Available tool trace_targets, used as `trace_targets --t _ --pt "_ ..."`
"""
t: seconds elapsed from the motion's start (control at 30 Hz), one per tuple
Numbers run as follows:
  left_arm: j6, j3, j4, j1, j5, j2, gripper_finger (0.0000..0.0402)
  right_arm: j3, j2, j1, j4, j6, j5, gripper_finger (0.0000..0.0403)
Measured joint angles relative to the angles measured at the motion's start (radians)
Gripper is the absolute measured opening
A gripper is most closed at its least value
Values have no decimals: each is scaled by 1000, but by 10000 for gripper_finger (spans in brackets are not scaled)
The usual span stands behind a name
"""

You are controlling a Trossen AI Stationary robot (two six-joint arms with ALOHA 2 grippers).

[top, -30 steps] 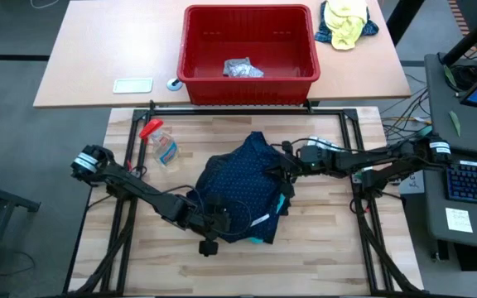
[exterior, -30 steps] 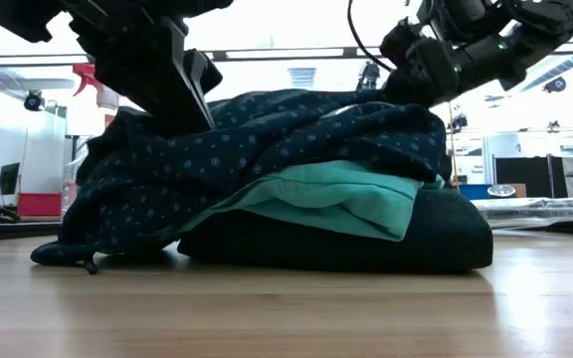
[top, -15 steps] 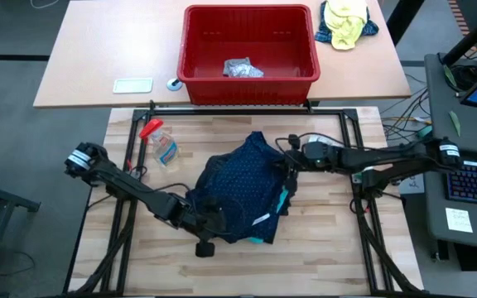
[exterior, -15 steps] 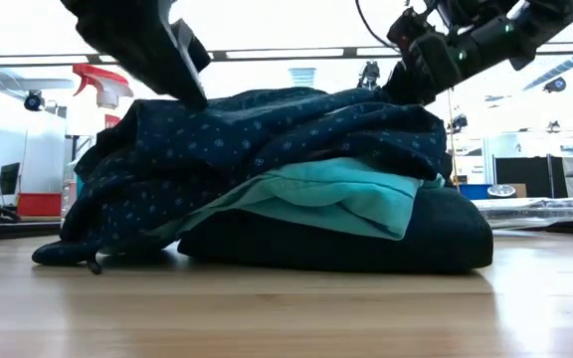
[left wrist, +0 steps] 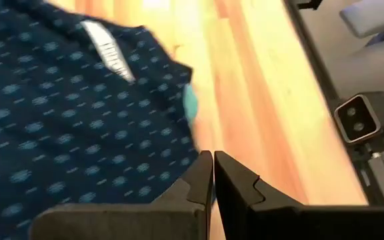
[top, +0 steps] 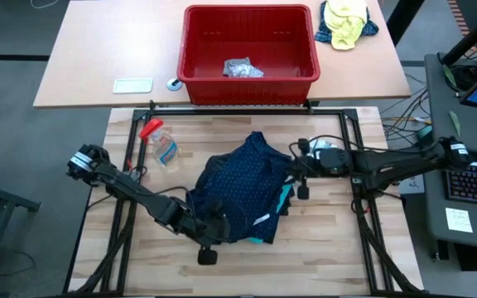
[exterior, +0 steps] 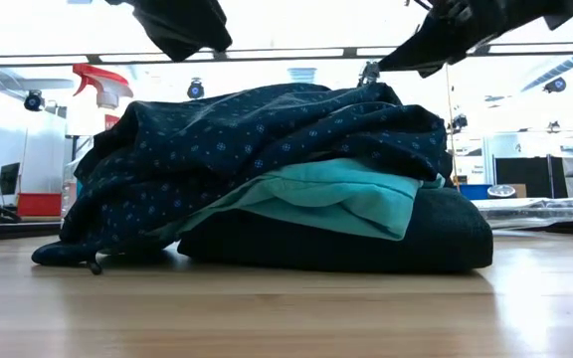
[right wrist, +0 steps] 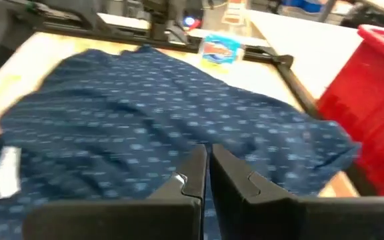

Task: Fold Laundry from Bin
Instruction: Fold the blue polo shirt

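So both arms were stretched in low over the wooden table (top: 330, 232) from opposite sides. The left claw (top: 209, 248) sat at the near-left edge of the laundry pile (top: 243, 199), fingers pinched together with nothing between them; from its own wrist camera the two tips met over the dotted cloth with bare wood just past them. The right claw (top: 298, 175) hovered at the pile's right edge, also pinched closed and empty, pointing in across the navy fabric. From table height, both claws hung above the heap, not touching it.

The pile itself was in the middle of the table, a stack of three layers: a navy shirt with tiny dots (exterior: 267, 139) draped rumpled over the top and spilling down the left side, a turquoise garment (exterior: 336, 204) folded under it with its edge poking out on the right, and a black one (exterior: 436, 239) flat at the bottom. A white tag (left wrist: 105, 50) showed on the navy shirt.

The red bin (top: 249, 51) stood on the other table behind, well apart from the pile, with one small grey piece (top: 240, 68) left inside. A spray bottle (top: 160, 142) stood near the pile's left.
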Motion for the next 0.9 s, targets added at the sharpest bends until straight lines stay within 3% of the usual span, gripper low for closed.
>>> trace_targets --t 0.2,0.47,0.77,0.9 --pt "-12 -2 75 -30 -2 91 0 -13 65 77 -3 31 3 12" --pt "-35 -2 96 -23 -43 231 0 -18 145 80 -119 71 295 12" --pt "-113 -2 97 -28 -21 234 0 -19 101 80 -232 126 318 12" --pt "-125 28 76 -42 33 208 0 -20 45 80 -268 147 337 12"
